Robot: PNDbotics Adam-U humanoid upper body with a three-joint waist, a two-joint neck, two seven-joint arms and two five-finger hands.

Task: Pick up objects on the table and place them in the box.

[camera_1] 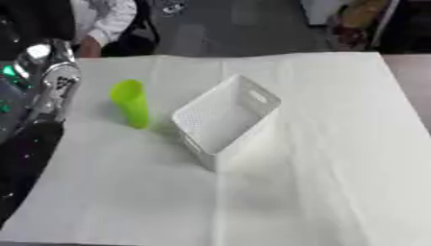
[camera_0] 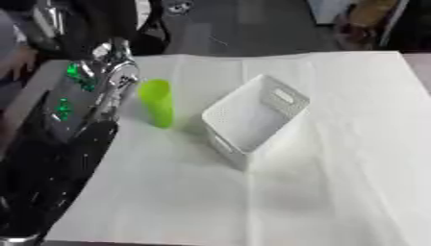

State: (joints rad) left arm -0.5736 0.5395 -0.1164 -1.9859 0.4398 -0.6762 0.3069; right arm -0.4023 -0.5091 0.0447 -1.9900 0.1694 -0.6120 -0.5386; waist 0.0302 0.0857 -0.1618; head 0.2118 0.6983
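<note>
A green cup (camera_0: 157, 103) is seen upright left of centre on the white-covered table (camera_0: 336, 192), just beside the white perforated box (camera_0: 252, 117). The left arm (camera_0: 93, 96) is seen at upper left; its hand cannot be made out. A tip-over is judged likely if the cup is nudged by the arm.
</note>
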